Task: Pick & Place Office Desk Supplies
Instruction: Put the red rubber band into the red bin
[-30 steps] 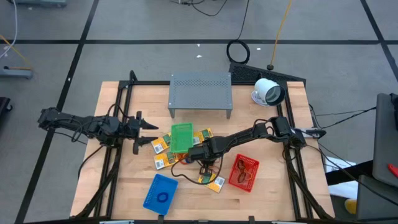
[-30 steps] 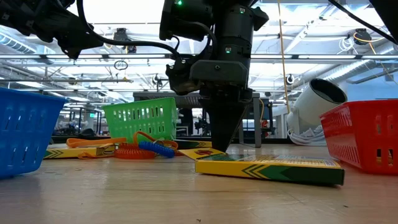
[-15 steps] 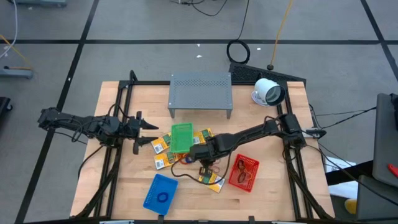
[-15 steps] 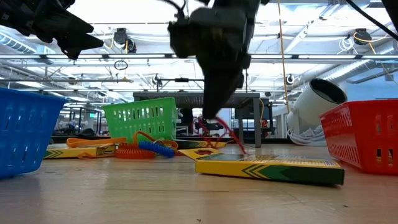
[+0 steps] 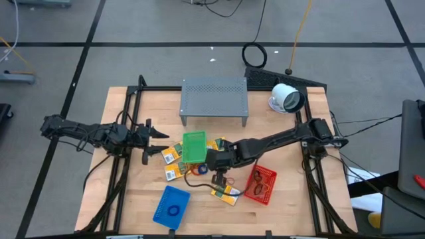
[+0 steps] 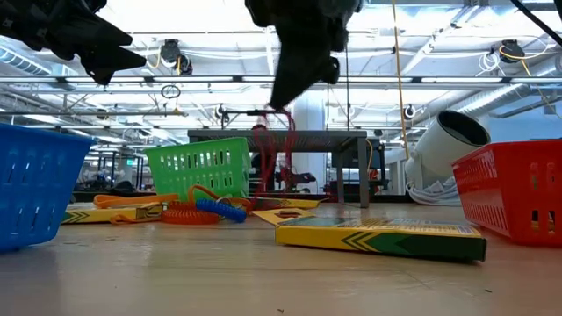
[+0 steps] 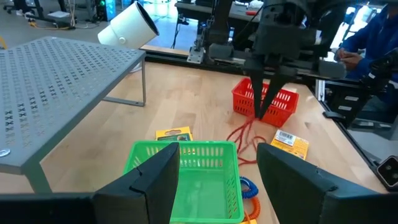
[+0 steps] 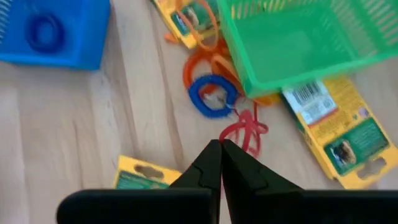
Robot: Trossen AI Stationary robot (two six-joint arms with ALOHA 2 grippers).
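My right gripper [image 5: 218,174] is above the table's middle, shut on a bunch of thin red rubber bands [image 6: 270,154] that dangles under it; they also show as red rubber bands [image 7: 244,135] in the left wrist view. Below lie a blue coil ring [image 8: 213,96], orange coils [image 8: 202,65] and flat yellow packets [image 5: 228,193] on the wood. A green basket [image 5: 194,147] stands just left of my right gripper. My left gripper [image 5: 163,142] waits open at the table's left, pointing at the green basket [image 7: 186,180]. My right gripper pinches the upper end of the red rubber bands [image 7: 260,117] between its two fingertips [image 8: 211,157]. The fingers slant down from the table's right side. The bands hang slack in loose loops below them; whether their lower ends touch the table I cannot tell.
A red basket [image 5: 260,184] stands right of my right gripper and a blue basket [image 5: 171,204] with a blue ring near the front edge. A grey perforated shelf [image 5: 214,99] and a white round device [image 5: 285,98] stand at the back. More yellow packets [image 5: 171,158] lie left of the green basket.
My right gripper has risen from the table and tipped less steeply, staying shut. The red rubber bands have come up off the wood with it and now dangle below the fingertips, a little nearer the green basket.
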